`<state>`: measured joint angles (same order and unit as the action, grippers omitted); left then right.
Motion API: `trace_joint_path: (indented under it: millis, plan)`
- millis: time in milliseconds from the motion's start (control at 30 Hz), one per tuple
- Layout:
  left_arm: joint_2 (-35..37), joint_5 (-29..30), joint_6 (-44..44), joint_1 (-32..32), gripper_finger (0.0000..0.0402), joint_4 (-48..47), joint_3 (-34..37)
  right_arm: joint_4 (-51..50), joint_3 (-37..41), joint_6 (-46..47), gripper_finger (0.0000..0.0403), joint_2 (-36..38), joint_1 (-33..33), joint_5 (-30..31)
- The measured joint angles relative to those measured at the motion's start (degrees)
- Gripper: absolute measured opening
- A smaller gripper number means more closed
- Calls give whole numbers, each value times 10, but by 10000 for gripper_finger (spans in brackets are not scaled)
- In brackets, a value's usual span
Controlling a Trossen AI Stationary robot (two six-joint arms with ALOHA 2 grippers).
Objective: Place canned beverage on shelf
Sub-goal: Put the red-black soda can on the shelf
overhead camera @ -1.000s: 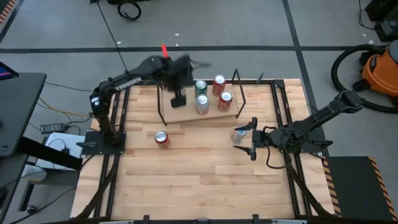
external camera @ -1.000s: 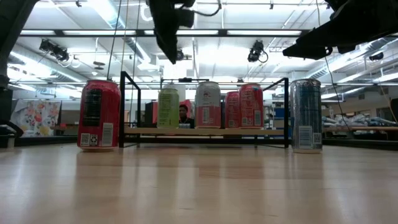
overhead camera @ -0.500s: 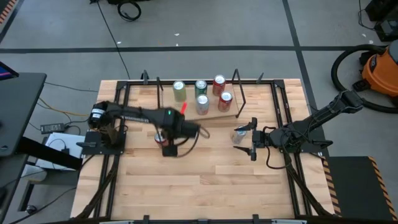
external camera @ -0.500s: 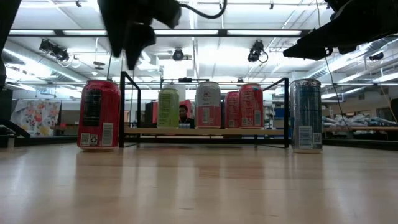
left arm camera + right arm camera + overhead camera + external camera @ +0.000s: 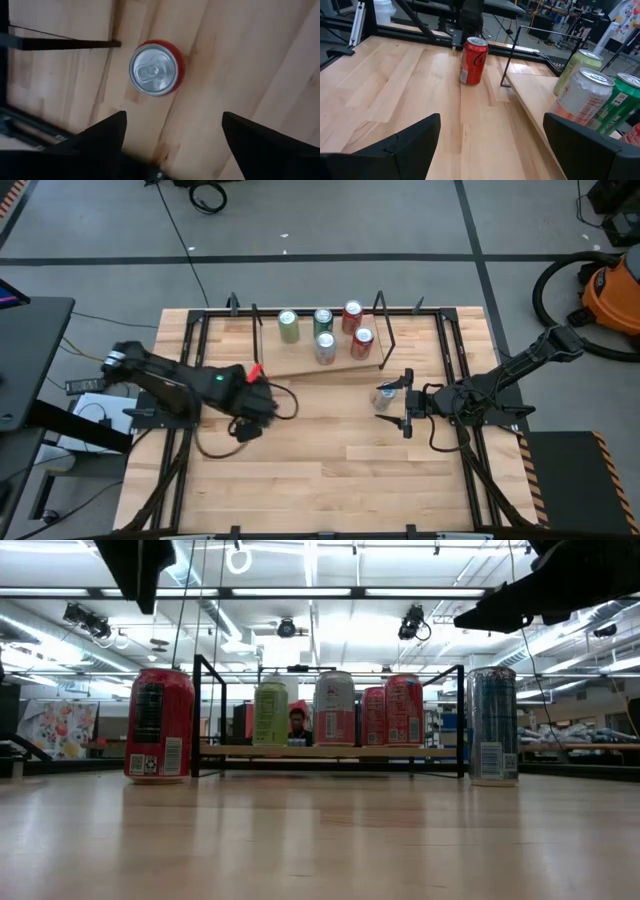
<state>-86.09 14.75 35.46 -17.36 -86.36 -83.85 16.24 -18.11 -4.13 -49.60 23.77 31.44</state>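
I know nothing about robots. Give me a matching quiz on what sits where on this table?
1. red can
2. silver-blue can
3. light green can
4. left gripper

A. on the table, near the right gripper
B. on the shelf
C. on the table, directly below the left gripper
D. open, pointing down

Pairs: 1-C, 2-A, 3-B, 4-D

Only one marking is showing clearly enough to read: the red can, standing near the worktop's left edge, is carrying a black script logo that is looking like Coca-Cola. The prints on the other cans are staying unreadable.
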Motion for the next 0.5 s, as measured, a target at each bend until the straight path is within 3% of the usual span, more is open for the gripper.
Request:
trace_joint_path:
  millis: [167, 500]
  plan:
    - [67, 7, 42, 13, 334, 79, 83, 13, 0, -4, 364, 0, 0, 1]
    - [78, -13, 59, 46, 334, 198, 204, 12, 0, -5, 364, 0, 0, 3]
